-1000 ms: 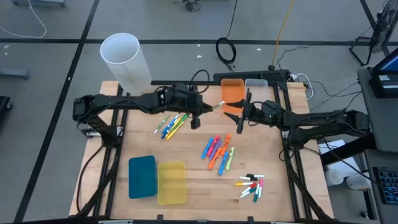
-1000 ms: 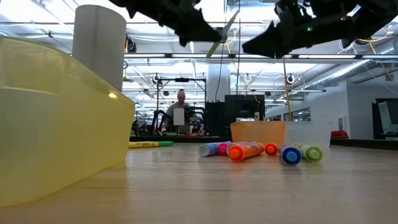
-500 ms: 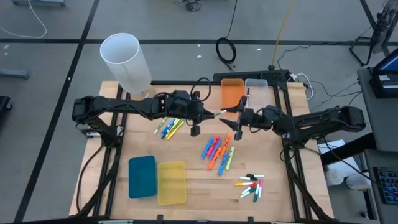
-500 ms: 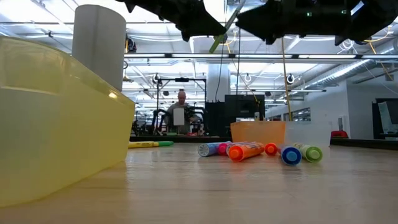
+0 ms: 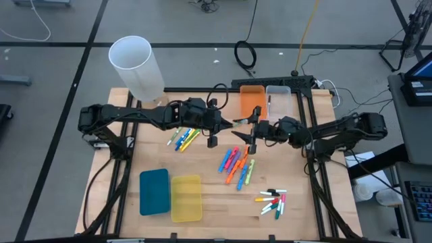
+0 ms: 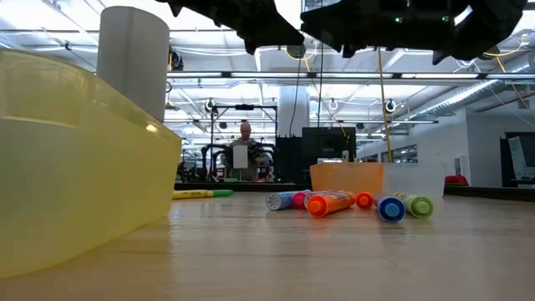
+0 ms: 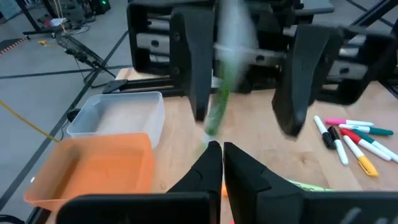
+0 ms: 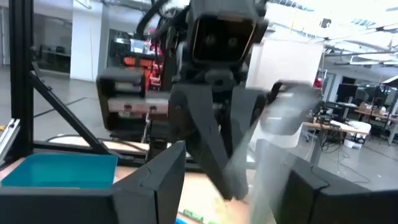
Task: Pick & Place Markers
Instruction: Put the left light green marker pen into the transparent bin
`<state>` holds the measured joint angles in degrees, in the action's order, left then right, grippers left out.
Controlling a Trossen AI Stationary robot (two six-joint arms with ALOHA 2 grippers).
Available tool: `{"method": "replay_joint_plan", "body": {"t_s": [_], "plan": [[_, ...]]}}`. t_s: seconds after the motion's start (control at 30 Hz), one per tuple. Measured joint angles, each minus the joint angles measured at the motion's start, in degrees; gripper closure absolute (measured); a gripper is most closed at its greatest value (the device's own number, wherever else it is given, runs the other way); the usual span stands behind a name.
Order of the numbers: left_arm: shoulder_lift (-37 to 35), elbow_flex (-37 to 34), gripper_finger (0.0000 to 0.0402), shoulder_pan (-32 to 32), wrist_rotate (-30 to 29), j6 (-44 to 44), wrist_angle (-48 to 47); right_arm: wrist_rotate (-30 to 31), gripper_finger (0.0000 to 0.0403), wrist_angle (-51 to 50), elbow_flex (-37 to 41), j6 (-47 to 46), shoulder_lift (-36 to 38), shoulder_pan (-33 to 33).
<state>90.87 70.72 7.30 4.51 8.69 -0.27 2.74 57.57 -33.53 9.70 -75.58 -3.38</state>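
1. Left gripper (image 7: pixel 216 163) pinched tight on thin green-tipped white marker (image 7: pixel 221 106), mid-air over table centre.
2. Marker's long axis points straight at right gripper (image 5: pixel 251 131).
3. Right gripper's jaws spread, marker's free end between them; handover looks imminent.

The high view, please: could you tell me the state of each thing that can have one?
left gripper: shut on a green marker, held above the table.
right gripper: open, fingers to either side of that marker.
orange bin: upright, looks empty.
clear bin: upright.
white cylinder: standing, open at top.
blue bin: lying flat.
yellow bin: lying flat.
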Motion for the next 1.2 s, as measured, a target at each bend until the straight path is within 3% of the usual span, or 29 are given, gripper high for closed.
{"method": "replay_joint_plan", "body": {"t_s": [0.13,0.33,0.43,0.53,0.63,0.73,0.93,1.07,1.2], "plan": [[0.0,0.0,0.0395,-0.3,0.0,0.5,-0.4,0.0,0.0238,0.2,-0.5,0.1,-1.3,-0.3],[0.0,0.0,0.0391,-0.3,0.0,1.0,-1.1,0.2,0.0327,-2.4,-0.5,2.0,0.7,-0.4],[0.0,0.0,0.0396,-0.3,0.0,0.8,-1.9,0.2,0.0366,-10.3,-0.5,1.0,4.2,0.2],[0.0,0.0,0.0399,-0.3,0.0,0.0,-4.4,1.4,0.038,-25.3,-0.8,-0.6,10.0,1.2],[0.0,0.0,0.0384,-0.3,0.0,0.5,-6.0,10.0,0.0366,-49.6,-5.2,-4.3,16.2,3.9],[0.0,0.0,0.0366,-0.3,-1.7,1.4,-5.9,19.5,0.033,-74.5,-10.8,-14.4,18.5,7.2],[0.0,0.0,0.0335,0.0,-9.2,2.2,-6.0,19.5,0.0231,-110.3,-16.0,-40.3,14.6,11.0],[0.0,0.0,0.0315,0.8,-9.9,2.2,-6.0,15.1,0.0183,-121.1,-13.7,-41.0,11.9,8.9],[0.0,0.0,0.0299,1.2,-10.1,2.1,-6.8,11.5,0.0173,-117.0,-8.0,-35.6,10.5,7.1]]}}
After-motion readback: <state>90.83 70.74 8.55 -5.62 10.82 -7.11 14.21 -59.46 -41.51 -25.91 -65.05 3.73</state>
